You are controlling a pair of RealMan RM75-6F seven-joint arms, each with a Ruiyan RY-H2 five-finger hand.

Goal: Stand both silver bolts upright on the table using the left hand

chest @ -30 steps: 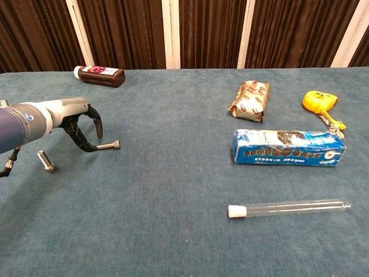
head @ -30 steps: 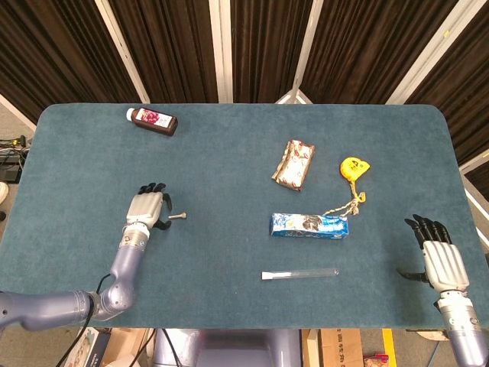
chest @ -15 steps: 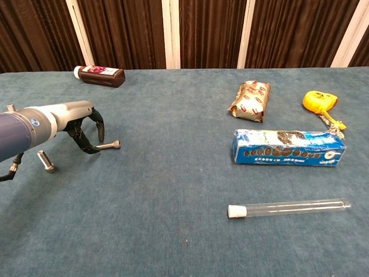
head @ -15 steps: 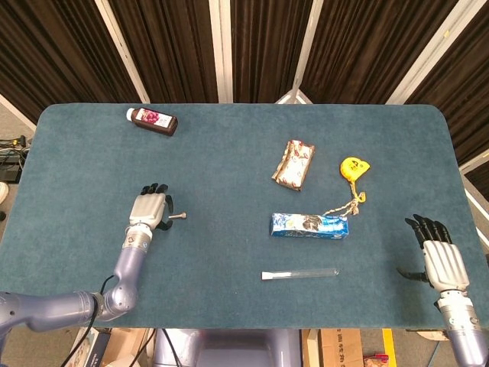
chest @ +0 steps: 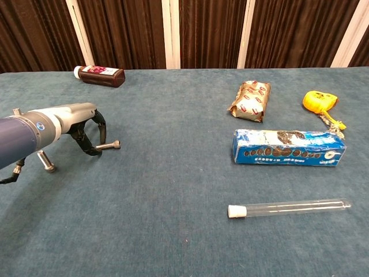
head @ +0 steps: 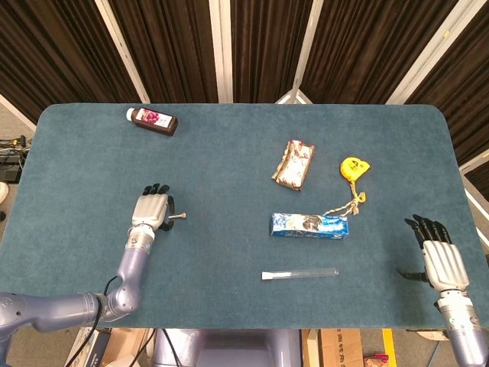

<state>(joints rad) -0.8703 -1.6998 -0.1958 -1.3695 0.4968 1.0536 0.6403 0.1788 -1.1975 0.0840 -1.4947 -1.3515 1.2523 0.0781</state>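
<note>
One silver bolt (chest: pixel 108 145) (head: pixel 177 216) lies on its side on the blue table (head: pixel 229 176), head pointing right. My left hand (chest: pixel 81 123) (head: pixel 150 208) arches over its left end, with fingers (chest: pixel 102 130) curled down around the shaft; the thumb reaches in low beside it. The bolt still rests on the cloth. The second silver bolt (chest: pixel 46 161) stands on its head just beside my left forearm, and the head view hides it. My right hand (head: pixel 437 256) hovers over the table's near right edge, fingers spread and holding nothing.
A brown bottle (head: pixel 153 121) lies at the far left. A foil snack packet (head: pixel 294 164), a yellow tape measure (head: pixel 353 167) and a blue cookie box (head: pixel 309 225) sit right of centre. A glass test tube (head: pixel 299 273) lies near the front edge.
My left hand has slid slightly right and lower over the lying bolt, its fingers drawing closer to the shaft. The bolts and my right hand have not moved.
</note>
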